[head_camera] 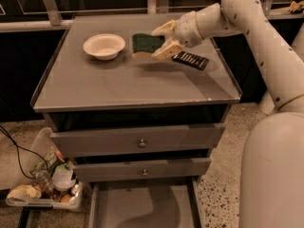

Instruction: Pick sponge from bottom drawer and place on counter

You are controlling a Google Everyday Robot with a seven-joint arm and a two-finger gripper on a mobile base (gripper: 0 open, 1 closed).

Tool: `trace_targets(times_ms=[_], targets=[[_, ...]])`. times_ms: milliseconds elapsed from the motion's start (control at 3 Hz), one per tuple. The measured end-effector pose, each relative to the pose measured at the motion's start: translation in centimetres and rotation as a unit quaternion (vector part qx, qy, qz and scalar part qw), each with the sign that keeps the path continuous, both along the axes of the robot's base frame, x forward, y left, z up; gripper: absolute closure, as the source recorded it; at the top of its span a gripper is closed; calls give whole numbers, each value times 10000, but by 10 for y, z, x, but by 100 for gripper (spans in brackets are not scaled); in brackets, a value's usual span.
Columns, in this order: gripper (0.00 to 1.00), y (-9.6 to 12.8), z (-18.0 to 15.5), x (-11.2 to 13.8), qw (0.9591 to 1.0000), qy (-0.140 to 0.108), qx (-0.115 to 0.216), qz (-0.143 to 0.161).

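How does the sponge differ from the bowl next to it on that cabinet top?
The sponge is dark green, flat and rectangular; the bowl is white, round and hollow. The gripper's fingers are open beside the sponge at its right edge; the bowl stands free. Both are over the counter's back half.
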State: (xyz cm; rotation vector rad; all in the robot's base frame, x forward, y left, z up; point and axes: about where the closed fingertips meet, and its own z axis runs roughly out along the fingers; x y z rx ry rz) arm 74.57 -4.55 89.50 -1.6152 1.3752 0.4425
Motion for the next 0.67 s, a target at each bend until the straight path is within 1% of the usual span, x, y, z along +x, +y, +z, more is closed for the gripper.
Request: trace_targets(times_ms=[333,667], targets=[[0,0,0,0,10000,0,0,1],[0,0,0,0,10000,0,0,1]])
